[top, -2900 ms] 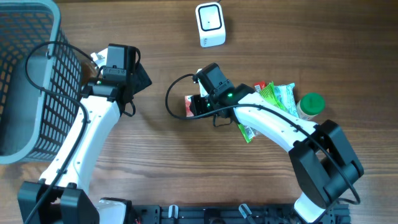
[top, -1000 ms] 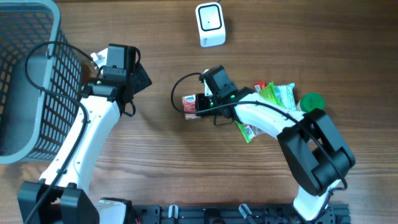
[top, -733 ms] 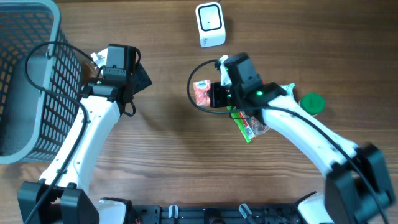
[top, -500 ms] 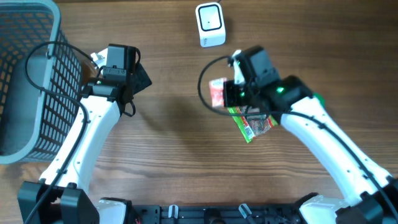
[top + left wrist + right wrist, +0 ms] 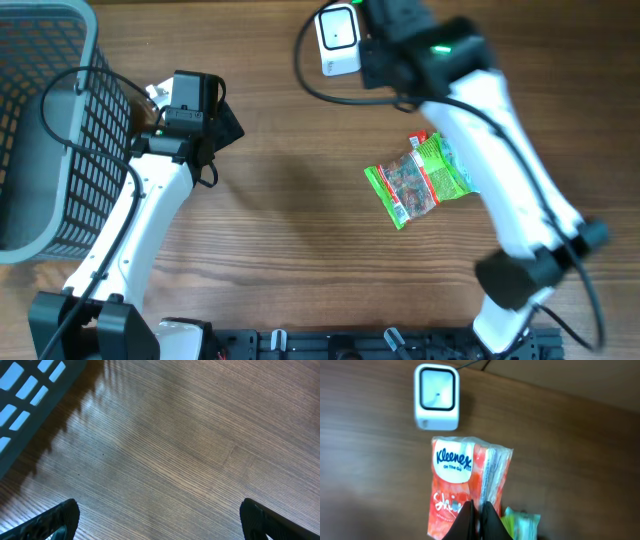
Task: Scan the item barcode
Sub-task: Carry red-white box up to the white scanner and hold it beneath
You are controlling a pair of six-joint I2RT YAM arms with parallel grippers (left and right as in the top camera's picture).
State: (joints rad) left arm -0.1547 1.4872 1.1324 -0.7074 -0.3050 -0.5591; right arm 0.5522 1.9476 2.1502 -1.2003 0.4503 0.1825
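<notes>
Wood-grain bench: a tissue pack is held up close to the scanner.
At the left edge stands a grey basket of rigid plastic lattice, and a crinkly green snack packet lies flat mid-bench. The scanner is a small white rounded box with a dark square window. The soft, orange, film-wrapped tissue pack sits just short of it, pinched at its near edge by the closed right tool. The left tool is spread wide and empty over bare wood. The slick, squashy pack could slide or twist in so narrow a pinch. No barcode shows, so it may face away from the window, and glossy wrap may glare.
</notes>
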